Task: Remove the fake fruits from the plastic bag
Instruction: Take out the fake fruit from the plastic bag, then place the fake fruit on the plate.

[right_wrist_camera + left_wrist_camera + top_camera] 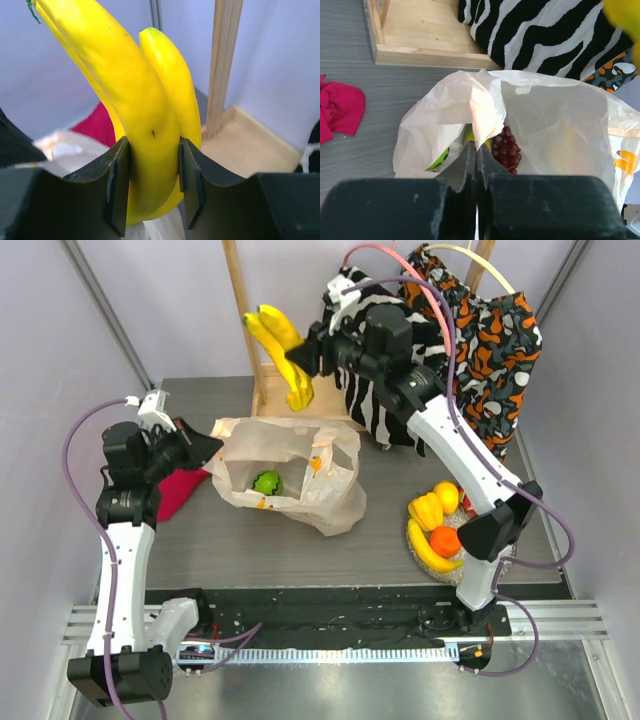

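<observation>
Right jaws clamp glossy yellow bananas [145,115] at the bag's twelve o'clock; left jaws, fully closed, apparently pinch the crinkly cream plastic bag [555,125].

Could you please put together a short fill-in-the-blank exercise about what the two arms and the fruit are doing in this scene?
1. The right end effector grips two yellow ____ high in the air.
2. The left end effector pinches the edge of the plastic ____.
3. Near the green fruit lies a dark bunch of ____.
4. The orange sits on the glittery ____ by the right arm's base.

Missing words: bananas; bag; grapes; plate.
</observation>
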